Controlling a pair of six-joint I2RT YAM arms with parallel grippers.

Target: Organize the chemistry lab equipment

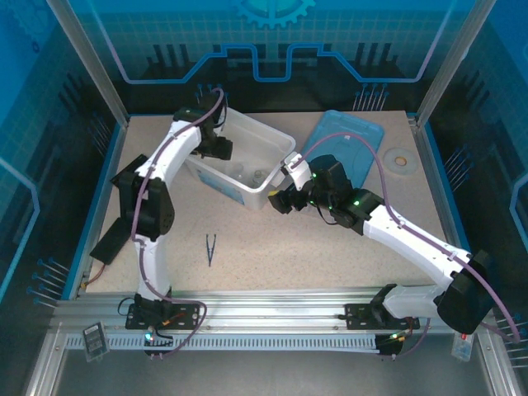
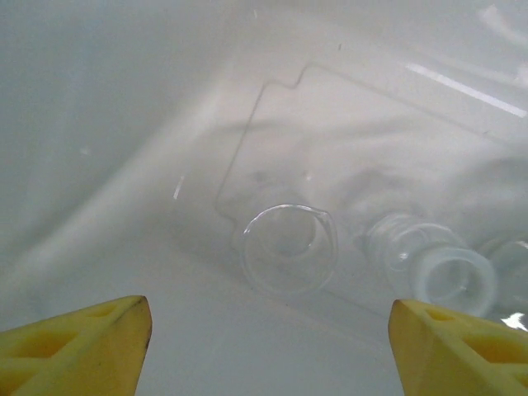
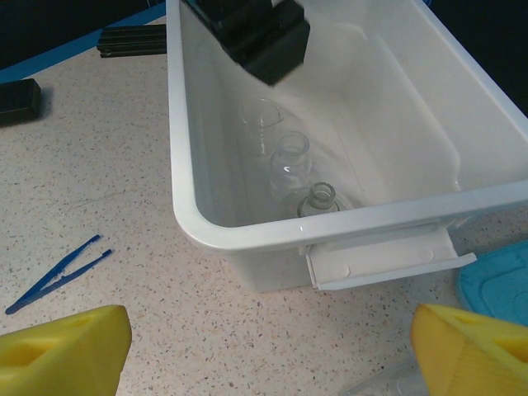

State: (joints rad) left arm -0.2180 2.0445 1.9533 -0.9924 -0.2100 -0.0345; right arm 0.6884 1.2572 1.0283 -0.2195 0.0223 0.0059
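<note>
1. A white plastic box (image 1: 272, 128) with smooth, milky walls and a thick rounded rim sits on the speckled sandy table top (image 1: 289, 247)
2. Three see-through things stand in a row on the box floor, close to one long wall: a small clear glass beaker (image 3: 262, 120), a second round clear glass (image 3: 290, 157), and a clear glass flask with a narrow neck (image 3: 320, 198)
3. The left gripper (image 2: 268, 330) is down inside the box, just above the beaker. Its two yellow wedge-shaped fingers (image 2: 82, 342) are spread wide, with nothing between them
4. The right gripper (image 3: 268, 338) hangs outside the box, near the end with the little flap handle. Its yellow fingers are wide apart too and hold nothing
5. The thin blue plastic tweezers (image 3: 58, 276) lie flat on the table, well apart from the box
6. A flat blue plastic lid (image 1: 351, 140) with rounded corners lies beside the box
7. From above, the glass looks like faint grey blobs and the tweezers look dark. The right wrist view shows each round glass rim and the blue of the tweezers
8. The right wrist view also shows a flat black ridged strip (image 3: 132, 40) on the table to the left of the box
9. The left wrist view shows the beaker's thin lip and little spout up close, and blurry glass beside it
</note>
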